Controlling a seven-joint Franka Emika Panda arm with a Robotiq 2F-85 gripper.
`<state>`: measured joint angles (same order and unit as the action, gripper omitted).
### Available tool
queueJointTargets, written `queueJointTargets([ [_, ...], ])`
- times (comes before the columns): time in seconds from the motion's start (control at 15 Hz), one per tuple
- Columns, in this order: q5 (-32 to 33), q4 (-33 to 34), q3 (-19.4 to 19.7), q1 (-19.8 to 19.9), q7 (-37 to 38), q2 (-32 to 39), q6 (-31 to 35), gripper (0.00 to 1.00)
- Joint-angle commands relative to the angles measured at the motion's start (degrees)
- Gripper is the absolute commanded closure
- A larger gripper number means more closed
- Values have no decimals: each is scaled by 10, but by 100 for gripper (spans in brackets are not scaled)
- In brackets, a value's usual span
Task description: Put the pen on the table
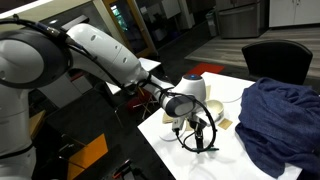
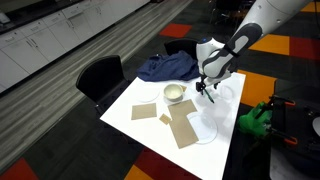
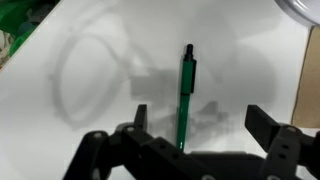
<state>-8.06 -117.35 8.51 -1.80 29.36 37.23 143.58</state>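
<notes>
In the wrist view the dark green pen stretches away from me over the white table, with its near end hidden behind the gripper body. My gripper is open. Its fingers stand wide apart on either side of the pen, and neither presses on it. The pen looks to be lying on the tabletop. In both exterior views the gripper points down, close above the table near its edge. The pen is small but can be made out there.
A small bowl and several brown card pieces lie on the table. A crumpled blue cloth covers the far corner. Black chairs stand by the table. A green object is beside the table's edge.
</notes>
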Motion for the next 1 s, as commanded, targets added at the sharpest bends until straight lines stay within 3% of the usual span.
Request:
queueJointTargets([
  [0.0,17,-42,19,-27,14,-64,5,0],
  [0.47,102,-130,43,-66,46,-193,3,0],
  [0.93,146,-202,8,-42,31,-330,-4,0],
])
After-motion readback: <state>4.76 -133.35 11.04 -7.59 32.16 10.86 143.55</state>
